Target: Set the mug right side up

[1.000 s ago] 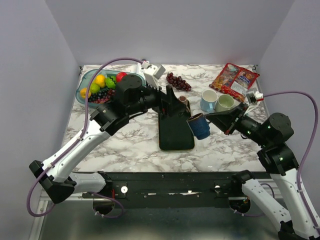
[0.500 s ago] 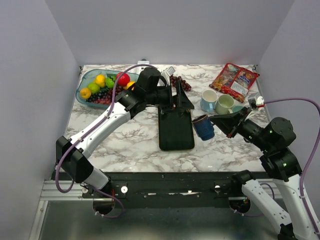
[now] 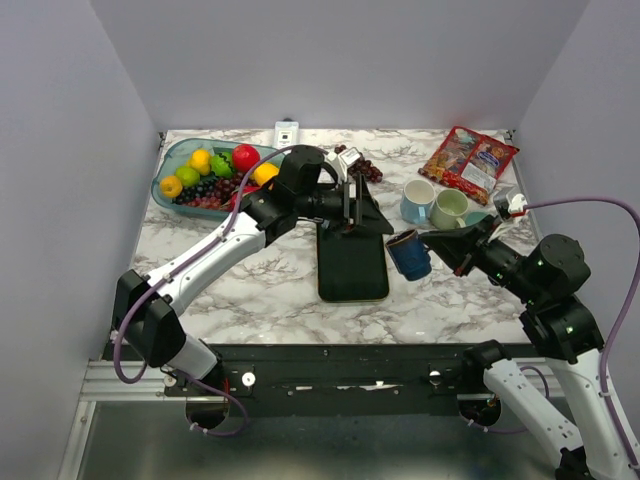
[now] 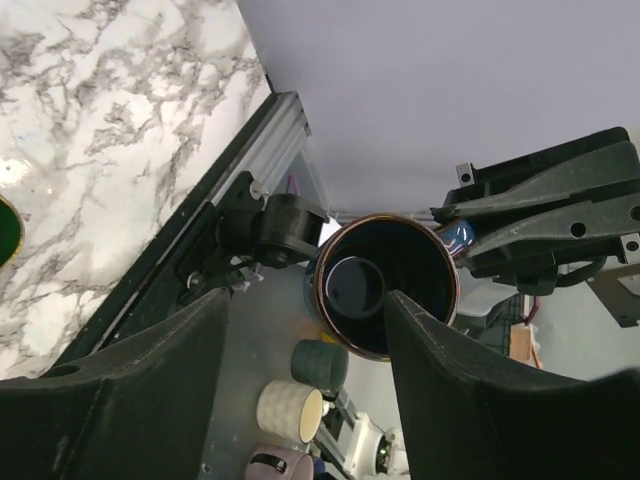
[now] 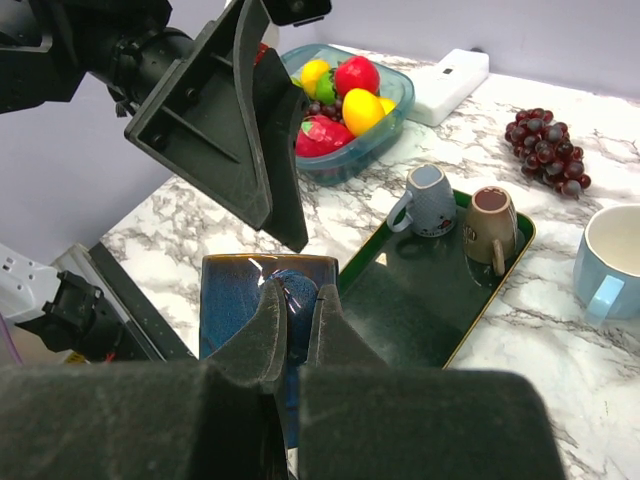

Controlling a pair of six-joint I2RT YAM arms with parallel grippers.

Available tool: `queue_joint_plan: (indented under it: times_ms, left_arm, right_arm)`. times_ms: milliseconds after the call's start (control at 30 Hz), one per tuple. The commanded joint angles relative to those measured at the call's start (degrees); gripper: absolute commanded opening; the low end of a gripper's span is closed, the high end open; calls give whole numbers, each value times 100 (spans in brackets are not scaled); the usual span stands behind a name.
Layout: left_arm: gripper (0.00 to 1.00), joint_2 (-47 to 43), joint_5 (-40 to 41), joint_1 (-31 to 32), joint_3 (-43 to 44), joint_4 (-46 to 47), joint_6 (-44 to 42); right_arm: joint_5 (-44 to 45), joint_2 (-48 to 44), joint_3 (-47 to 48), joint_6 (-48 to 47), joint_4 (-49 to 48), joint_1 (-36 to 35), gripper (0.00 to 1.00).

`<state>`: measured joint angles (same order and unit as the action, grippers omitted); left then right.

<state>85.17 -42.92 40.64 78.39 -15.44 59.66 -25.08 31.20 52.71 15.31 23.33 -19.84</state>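
Left of the dark tray [image 3: 352,270], the left arm [image 3: 200,265] is built of white link shells joined by black cylindrical joint housings, with a purple cable [image 3: 229,195] running along it. Right of the tray, the right arm [image 3: 590,400] has the same white-and-black build and a second purple cable [image 3: 585,199]. The left gripper [image 4: 305,300] has broad matt-black wedge fingers stiffened by ribs. The right gripper [image 5: 297,295] has slimmer black fingers dotted with small screws.

The left arm [image 3: 210,255] stretches far forward and rightward, and its left hand [image 3: 370,212] is turned on its side with the fingers spread apart. The right arm [image 3: 545,275] is bent at the elbow. Its right hand [image 3: 424,239] points left, fingers pinched onto the handle of the mug [image 3: 407,256].
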Motion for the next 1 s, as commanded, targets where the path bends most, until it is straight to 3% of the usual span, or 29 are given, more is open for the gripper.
queue_joint_plan:
  times_ms: [0, 333, 433, 533, 567, 600, 633, 667, 700, 833, 967]
  left_arm:
    - [63, 271, -437, 154, 98, 182, 178]
    - [27, 633, -876, 304, -192, 1499, 1241]
    - [3, 712, -929, 304, -175, 1745, 1355]
    - [0, 782, -649, 304, -17, 1564, 804]
    - [0, 808, -509, 304, 105, 1327, 497]
    - [0, 878, -385, 304, 411, 1142, 137]
    - [0, 914, 25, 313, 588, 531, -771]
    - [0, 949, 264, 313, 764, 203, -1163]
    - [0, 1036, 440, 321, 1087, -53, -1646]
    - [0, 1291, 1161, 339, 1486, -758, -2967]
    - [0, 1581, 1766, 409, 1530, -802, -4082]
  right_arm:
    - [-23, 9, 64, -90, -285, -38, 1]
    - [-6, 9, -217, -46, -611, -38, 1]
    - [56, 35, -279, 7, -567, -38, 1]
    - [223, 184, -244, 147, -295, -38, 2]
    - [293, 237, -191, 191, -172, -38, 11]
    - [493, 298, -104, 331, 81, -38, 33]
    - [600, 386, -59, 376, 223, -38, 41]
    - [697, 439, -15, 411, 372, -38, 43]
    - [932, 474, 55, 490, 687, -38, 54]
    - [1786, 624, 476, 727, 1445, -47, 74]
    - [2901, 843, 810, 1201, 2200, -38, 81]
